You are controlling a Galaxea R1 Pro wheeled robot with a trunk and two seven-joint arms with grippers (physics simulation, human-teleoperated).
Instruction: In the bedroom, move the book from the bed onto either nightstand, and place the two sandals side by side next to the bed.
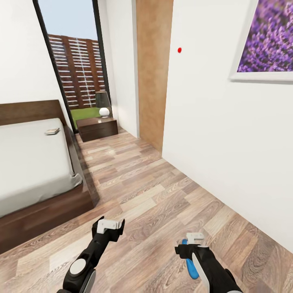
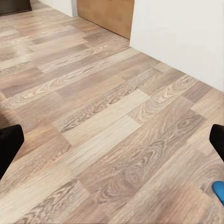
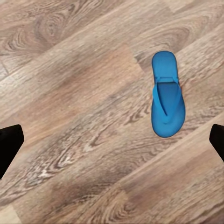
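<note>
Both grippers spread wide, left [image 1: 110, 228] and right [image 1: 188, 243], holding nothing above the plank floor [image 1: 162, 191]. Blue sandal [image 3: 167, 94] flat on the planks under the right one. Book [image 1: 52, 131] on the bed [image 1: 28, 162] at ten o'clock, nightstand [image 1: 97, 128] at eleven.

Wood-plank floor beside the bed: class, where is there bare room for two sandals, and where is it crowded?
The brown wood-plank floor lies bare between the wide bed's dark wooden base and the white wall, up to the low reddish-brown nightstand. The nightstand top is crowded by a white-based lamp. A blue flip-flop sandal lies under the right gripper.
</note>
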